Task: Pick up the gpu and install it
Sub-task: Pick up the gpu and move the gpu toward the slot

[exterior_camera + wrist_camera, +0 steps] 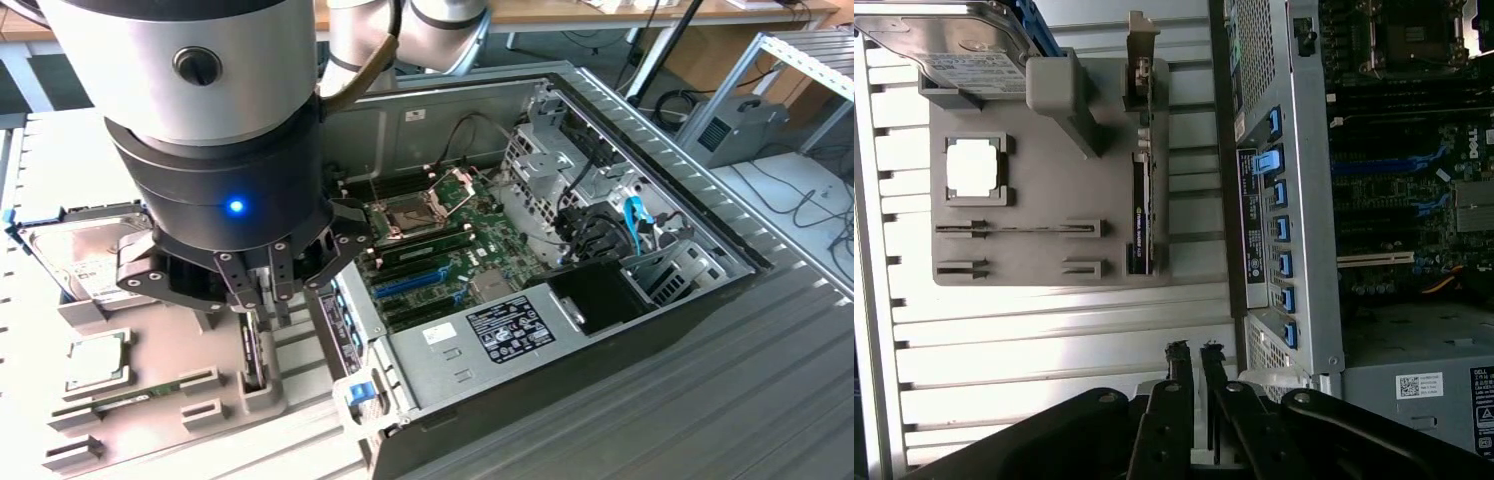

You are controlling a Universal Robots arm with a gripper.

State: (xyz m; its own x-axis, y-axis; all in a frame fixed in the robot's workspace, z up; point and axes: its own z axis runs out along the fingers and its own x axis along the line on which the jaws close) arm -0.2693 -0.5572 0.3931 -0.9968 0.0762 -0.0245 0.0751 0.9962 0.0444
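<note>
On the grey holder (1044, 255) beside the open computer case (1306, 200), the gpu (1141, 215) stands on edge in a slot, a thin dark strip with a silver bracket (1140, 50) at one end. The gripper (1194, 352) hangs over it, fingers slightly parted, empty.

The tool (1194, 352), jaws narrowly parted, hangs clear of the gpu (1140, 215) standing edge-on in the gray holder (1044, 200).

In my exterior view the daylight is even, with soft shadows inside the computer case (427, 130). A blue indicator light (236, 207) glows on the arm at upper left. On the wrist view the pale table (1054, 330) glares nearly white, while the motherboard (1414, 150) sits dim.
</note>
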